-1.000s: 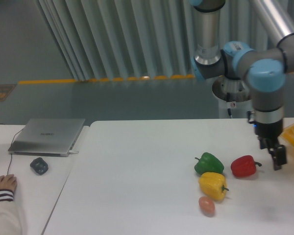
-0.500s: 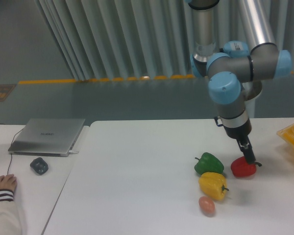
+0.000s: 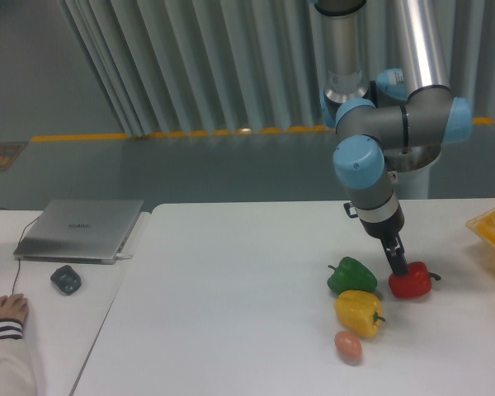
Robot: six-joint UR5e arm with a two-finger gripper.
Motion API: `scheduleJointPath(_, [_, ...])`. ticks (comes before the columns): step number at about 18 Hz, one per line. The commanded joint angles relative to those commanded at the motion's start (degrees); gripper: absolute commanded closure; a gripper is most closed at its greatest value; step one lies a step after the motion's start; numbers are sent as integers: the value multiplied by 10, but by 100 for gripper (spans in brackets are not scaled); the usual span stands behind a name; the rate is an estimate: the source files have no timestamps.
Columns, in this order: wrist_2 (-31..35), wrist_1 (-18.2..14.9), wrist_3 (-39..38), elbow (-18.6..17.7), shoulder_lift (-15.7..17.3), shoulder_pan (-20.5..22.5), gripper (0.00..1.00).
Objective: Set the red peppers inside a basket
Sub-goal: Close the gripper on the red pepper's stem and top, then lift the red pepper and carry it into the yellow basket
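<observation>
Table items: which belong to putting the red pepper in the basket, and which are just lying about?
Part of the job:
red pepper
basket, only partly in frame at the right edge
gripper, jaws down at the red pepper

Lying about:
green pepper
yellow pepper
small pinkish egg-shaped item
laptop
small dark object
person's hand

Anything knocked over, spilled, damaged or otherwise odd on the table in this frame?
Nothing stands out. The red pepper, green pepper, yellow pepper and a small pinkish item sit intact in a loose cluster. The gripper is at the red pepper's top. The basket is cut off at the right edge.
</observation>
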Motion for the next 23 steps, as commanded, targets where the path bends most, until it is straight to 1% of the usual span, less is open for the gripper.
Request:
scheduleJointPath(2, [2, 5, 4, 3, -8, 0, 0])
scheduleJointPath(5, [2, 21, 15, 4, -10, 4, 0])
scheduleJointPath(7, [3, 25, 18, 6, -18, 8, 0])
scheduleJointPath(15, [23, 37, 13, 5, -36, 10, 0])
scheduleJointPath(18, [24, 38, -1, 5, -50, 7, 0])
scheduleJointPath(21, [40, 42, -4, 4, -61, 4, 0])
scheduleJointPath(22, [41, 42, -4, 4, -65, 4, 4])
scheduleJointPath(23, [47, 41, -7, 4, -64, 4, 27])
